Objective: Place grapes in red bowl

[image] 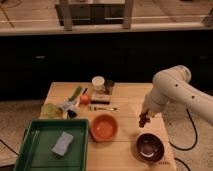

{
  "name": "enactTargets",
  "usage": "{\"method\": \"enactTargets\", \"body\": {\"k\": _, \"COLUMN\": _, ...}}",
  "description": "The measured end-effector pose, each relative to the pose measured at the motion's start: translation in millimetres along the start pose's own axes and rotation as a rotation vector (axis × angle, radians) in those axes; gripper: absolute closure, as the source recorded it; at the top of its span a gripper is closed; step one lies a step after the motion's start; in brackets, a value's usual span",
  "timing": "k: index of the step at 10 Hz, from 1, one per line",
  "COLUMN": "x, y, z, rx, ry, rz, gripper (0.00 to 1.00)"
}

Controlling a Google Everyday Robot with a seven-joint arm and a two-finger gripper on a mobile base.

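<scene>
- gripper (144,119): closed, apparently pinching the grapes (144,122); near the table's (130,97) right edge, beside the maroon bowl (150,148).
- red bowl (104,128): near the front edge, empty.
- grapes: light, soft, bruisable; grip the bunch's middle gently.

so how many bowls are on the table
2: the red bowl at the table's front middle; a maroon bowl at its front right corner, the gripper just above it.

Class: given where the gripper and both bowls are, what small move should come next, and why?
Probably carry the gripper left in the picture, over the red bowl. It is shut on what looks like the grapes, hanging near the maroon bowl, not the red one.
</scene>
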Motion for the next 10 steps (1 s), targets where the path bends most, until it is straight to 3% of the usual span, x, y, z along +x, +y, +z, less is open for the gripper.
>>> {"method": "enactTargets", "body": {"k": 6, "x": -21, "y": 14, "z": -1, "rx": 0.0, "ry": -0.016, "rz": -0.081, "gripper": 0.96}}
{"method": "enactTargets", "body": {"k": 10, "x": -34, "y": 39, "z": 1, "rx": 0.001, "ry": -0.035, "rz": -0.136, "gripper": 0.96}}
